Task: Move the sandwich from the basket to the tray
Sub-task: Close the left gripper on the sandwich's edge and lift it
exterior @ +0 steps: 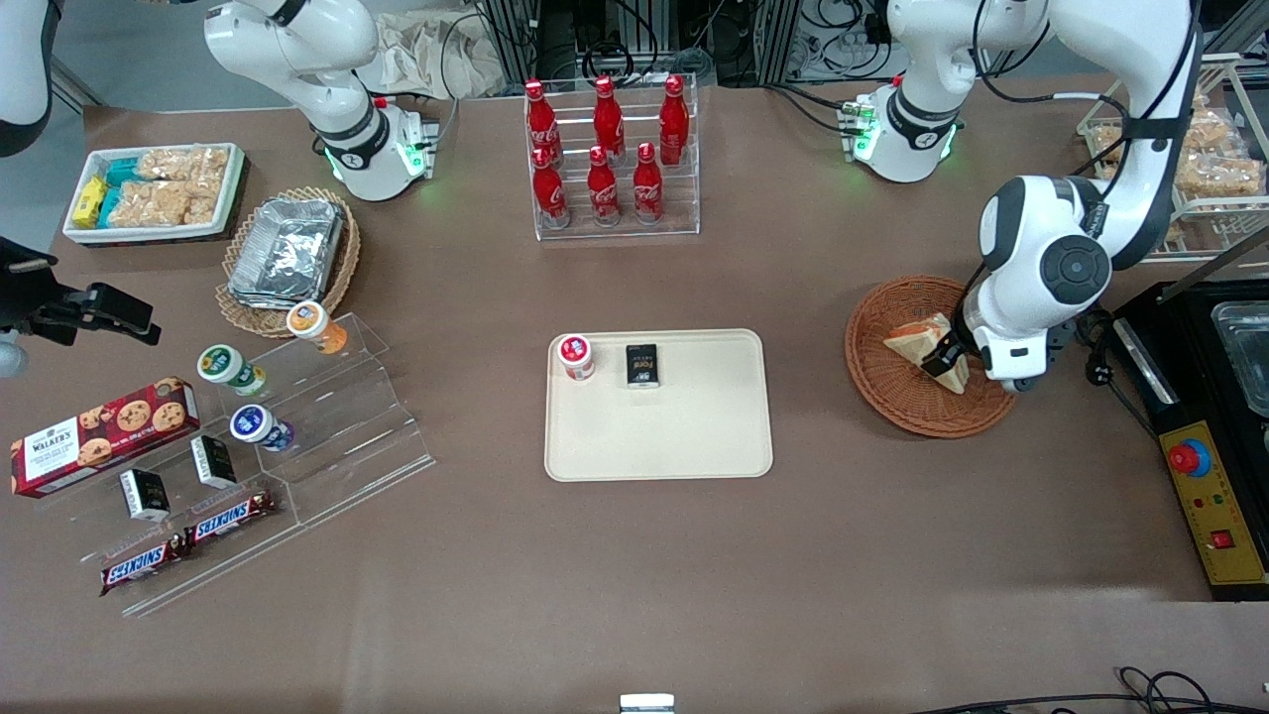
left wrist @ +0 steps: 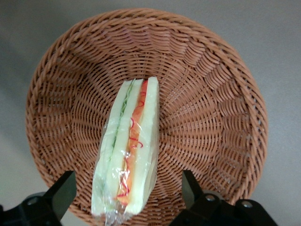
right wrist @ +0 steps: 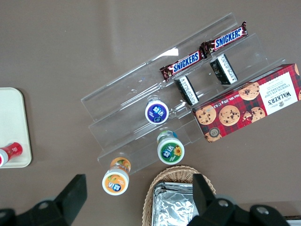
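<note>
The sandwich (exterior: 927, 347), a clear-wrapped triangular wedge, stands on edge inside the reddish-brown wicker basket (exterior: 882, 382), its cut face with green and orange-red layers turned up toward my wrist camera. My tool (exterior: 942, 359) is held above the basket directly over it. The two fingers (left wrist: 60, 192) are spread wide, one on each side of the wedge, with basket weave showing between each finger and the bread, so I am gripping nothing. My arm reaches out from its base across the desk (exterior: 634, 575), bends sharply at the elbow above the basket, and points the wrist nearly straight down. The cream tray (exterior: 658, 436) lies well apart from the basket, toward the middle of the desk, carrying a red-lidded cup (exterior: 576, 356) and a small black packet (exterior: 642, 366).
</note>
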